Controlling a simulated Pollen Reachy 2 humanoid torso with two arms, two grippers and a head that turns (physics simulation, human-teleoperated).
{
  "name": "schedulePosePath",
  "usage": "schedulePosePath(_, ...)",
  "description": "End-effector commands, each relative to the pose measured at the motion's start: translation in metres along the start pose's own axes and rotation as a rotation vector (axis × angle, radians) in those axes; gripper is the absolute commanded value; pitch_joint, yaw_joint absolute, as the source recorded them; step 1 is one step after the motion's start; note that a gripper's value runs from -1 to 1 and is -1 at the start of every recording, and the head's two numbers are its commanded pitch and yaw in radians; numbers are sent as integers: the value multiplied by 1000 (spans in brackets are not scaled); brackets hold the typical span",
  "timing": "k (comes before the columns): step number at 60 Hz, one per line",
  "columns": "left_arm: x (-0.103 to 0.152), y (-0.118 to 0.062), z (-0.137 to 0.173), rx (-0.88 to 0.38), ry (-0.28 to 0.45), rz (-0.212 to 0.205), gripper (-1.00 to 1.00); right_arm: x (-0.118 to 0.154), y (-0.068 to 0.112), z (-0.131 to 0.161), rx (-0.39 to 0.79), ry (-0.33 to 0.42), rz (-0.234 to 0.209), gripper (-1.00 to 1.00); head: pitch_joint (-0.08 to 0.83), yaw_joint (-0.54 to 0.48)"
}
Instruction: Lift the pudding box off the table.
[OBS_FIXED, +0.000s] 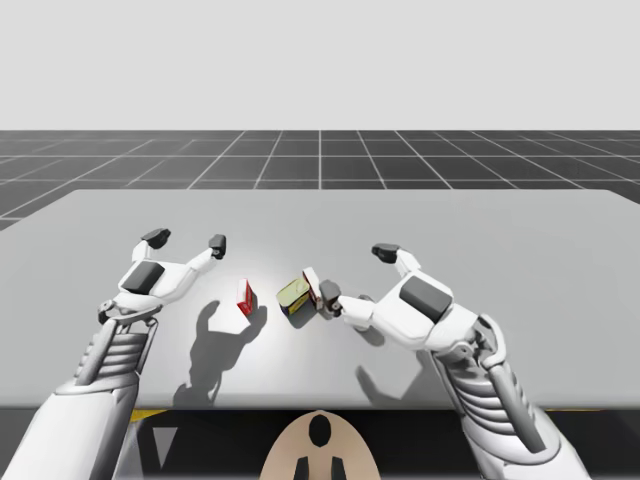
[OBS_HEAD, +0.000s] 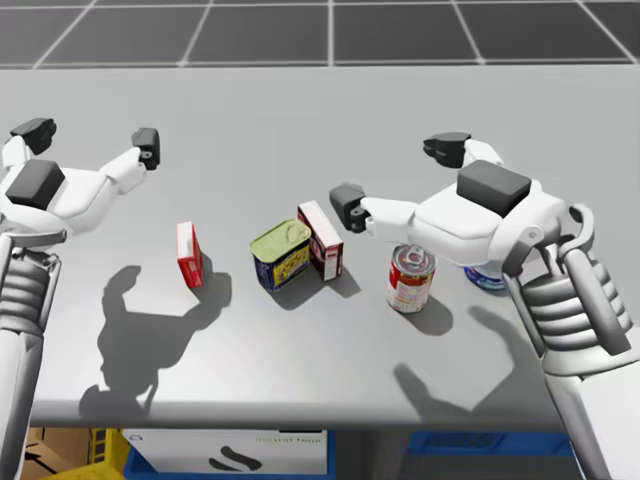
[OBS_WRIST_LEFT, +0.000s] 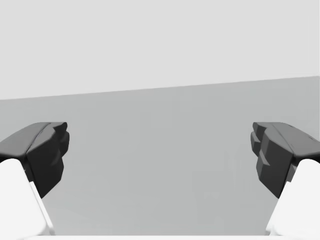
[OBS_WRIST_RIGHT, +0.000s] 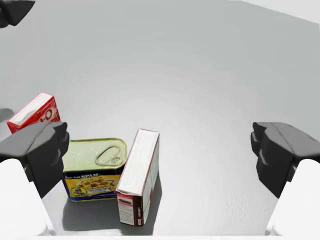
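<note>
The pudding box (OBS_WRIST_RIGHT: 139, 180) stands on the table (OBS_FIXED: 500, 230) on a narrow edge, white top up, tight against a yellow-lidded tin (OBS_WRIST_RIGHT: 95, 167); I cannot tell whether the two touch. The right wrist view gives the closest look: the box is ahead of my right gripper (OBS_WRIST_RIGHT: 160, 155), in the gap between its fingers, nearer the finger that hides one corner of the tin. The jaws are wide apart and neither finger is on the box. Past the tin is a red box (OBS_WRIST_RIGHT: 35, 111), well apart from it, and a dark fingertip of my other arm is cut off at the corner of that view. In the high view the box and tin are small, and one right fingertip seems to meet the box; the head view places that fingertip just beside the box's top. The head view also shows a red can (OBS_HEAD: 410, 278) upright under my right hand and a blue can (OBS_HEAD: 487, 278) mostly hidden behind that hand; in the high view the hand stands in front of that spot. My left gripper (OBS_HEAD: 90, 136) hangs over bare table, far from the red box, its jaws spread wide. The left wrist view looks along those open fingers at plain grey tabletop.
</note>
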Motion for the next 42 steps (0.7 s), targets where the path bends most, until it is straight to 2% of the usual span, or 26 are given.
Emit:
schedulePosePath(1, -1, 0, 0, 1, 5, 1, -1000, -19, 17, -15, 16, 124, -44, -1000, 657, 24)
schedulePosePath(12, -1, 1, 0, 1, 7, 1, -1000, -38, 30, -35, 35, 181, -32, -1000, 662, 29)
schedulePosePath(20, 0, 2, 0, 1, 5, 3, -1000, -50, 35, -51, 36, 211, -2, -1000, 667, 32)
schedulePosePath(42, 0, 3, -1, 2, 10, 2, -1000, -70, 33, -82, 21, 304, 41, -1000, 681, 33)
